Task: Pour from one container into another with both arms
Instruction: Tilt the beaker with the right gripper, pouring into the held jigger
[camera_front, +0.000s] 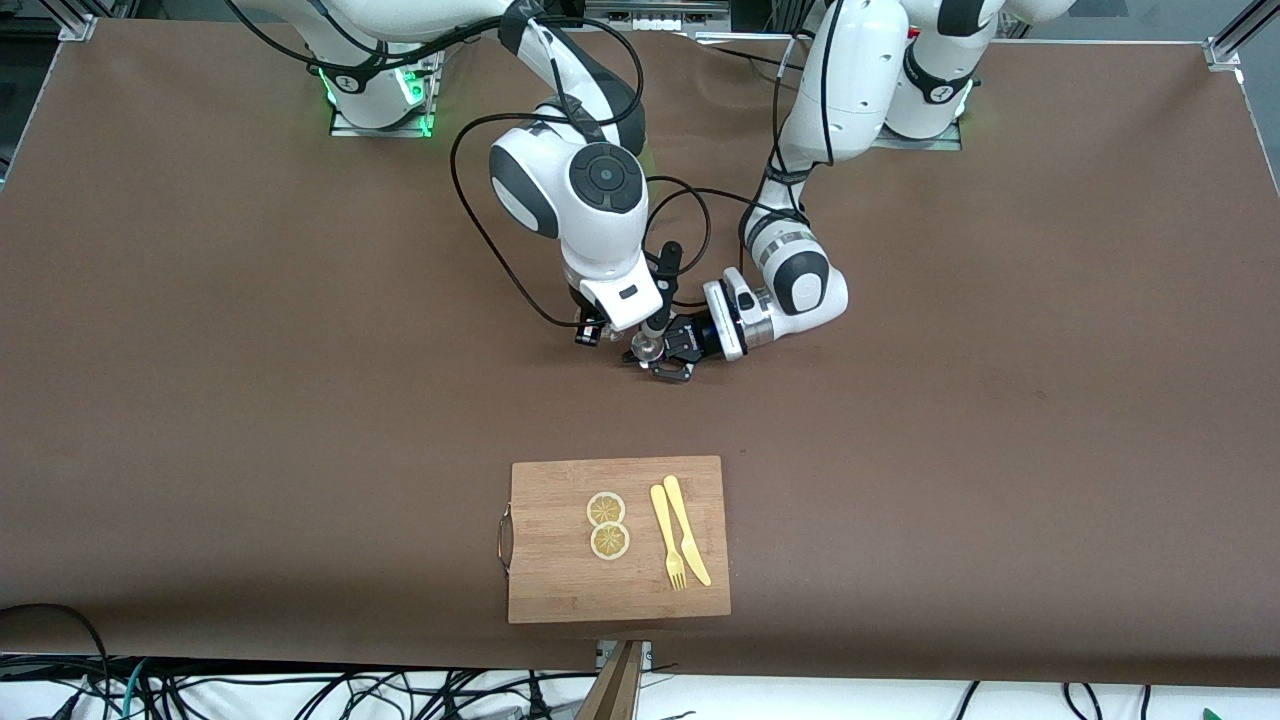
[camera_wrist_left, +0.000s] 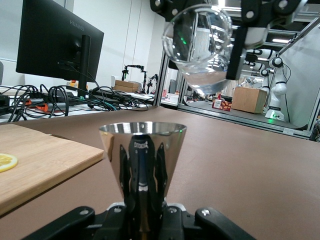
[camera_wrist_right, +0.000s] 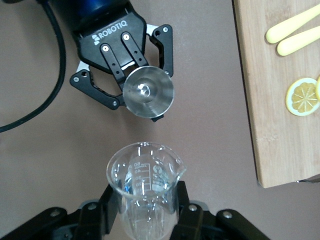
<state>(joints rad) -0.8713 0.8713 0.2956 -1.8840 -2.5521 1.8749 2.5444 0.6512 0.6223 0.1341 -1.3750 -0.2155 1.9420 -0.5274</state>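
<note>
My right gripper (camera_front: 612, 335) is shut on a clear glass beaker (camera_front: 645, 348) over the middle of the table. In the right wrist view the fingers (camera_wrist_right: 111, 200) clamp the beaker (camera_wrist_right: 145, 165) on both sides, with printed marks on its wall. A shiny metal cone cup (camera_wrist_right: 148, 92) stands just below its spout, and my left gripper (camera_front: 672, 358) is shut on that cup. The left wrist view has the cup (camera_wrist_left: 172, 137) upright between the fingers (camera_wrist_left: 129, 167). The beaker (camera_wrist_left: 200, 47) hangs tilted above it with clear liquid inside. No stream shows.
A wooden cutting board (camera_front: 560, 580) lies nearer the front camera than both grippers. On it are two lemon slices (camera_front: 607, 525) and a yellow fork and knife (camera_front: 680, 545). Cables loop from the right arm above the brown table (camera_front: 950, 400).
</note>
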